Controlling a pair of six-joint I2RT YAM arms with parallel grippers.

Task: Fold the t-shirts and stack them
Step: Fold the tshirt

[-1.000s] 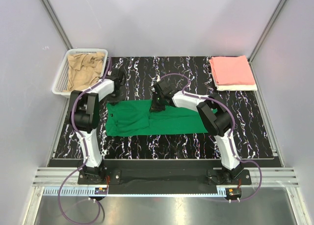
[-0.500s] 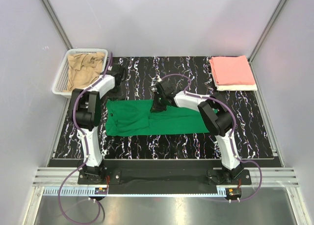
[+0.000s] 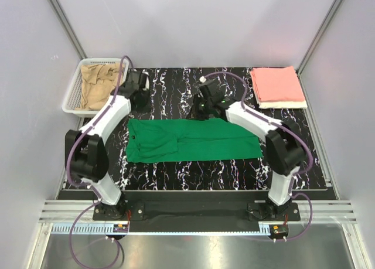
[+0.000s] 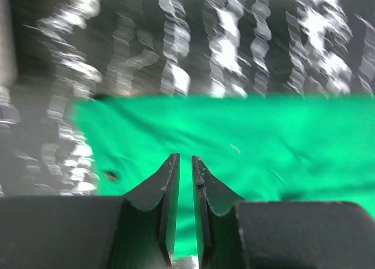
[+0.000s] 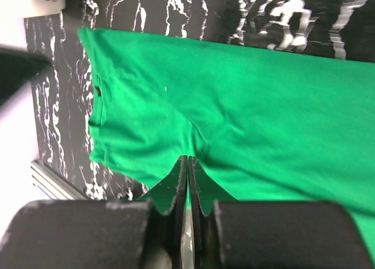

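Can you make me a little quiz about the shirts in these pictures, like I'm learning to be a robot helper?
1. Pick one: what colour is the spread-out t-shirt in front of the arms? A pink, B green, C tan.
2. True or false: the tan t-shirt lies neatly folded on the table.
3. Fill in the gap: the pink t-shirt is folded and rests on a ____ one.

Key
1. B, green.
2. False: the tan t-shirt is crumpled in the basket.
3. White: the edge of a white t-shirt shows under it.
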